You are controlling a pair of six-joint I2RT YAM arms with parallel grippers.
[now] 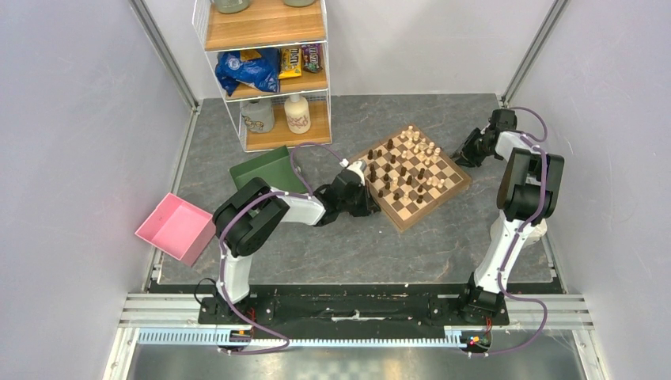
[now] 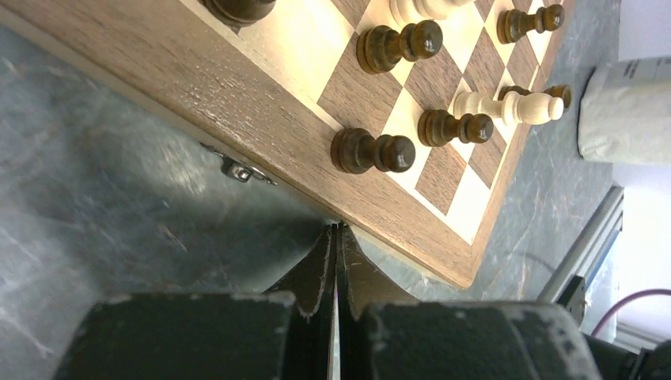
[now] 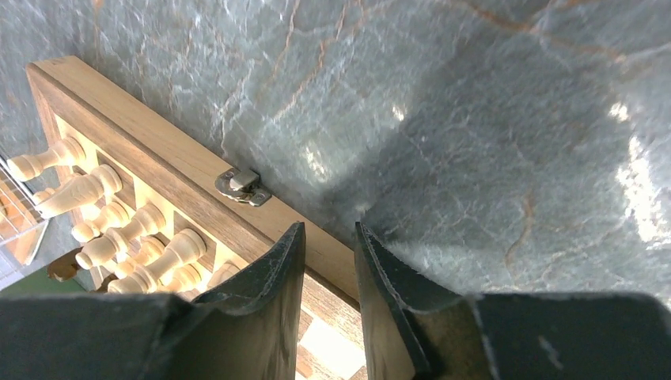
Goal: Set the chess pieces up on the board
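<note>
While the left gripper (image 2: 336,233) is being held empty, its fingers pressed together right at the near rim of the board (image 1: 411,178), the right gripper (image 3: 328,231) is being poised over the opposite rim, jaws slightly apart on nothing. The board is lying skewed mid-table, with the chess pieces (image 1: 407,166) standing on it, dark and pale partly mingled. A shove from the closed fingers is being risked: the board could slide and pieces could topple. The overall spread is being shown by the top view only; the small metal latch (image 3: 241,186) and the finger gaps are being shown by the wrist views alone.
</note>
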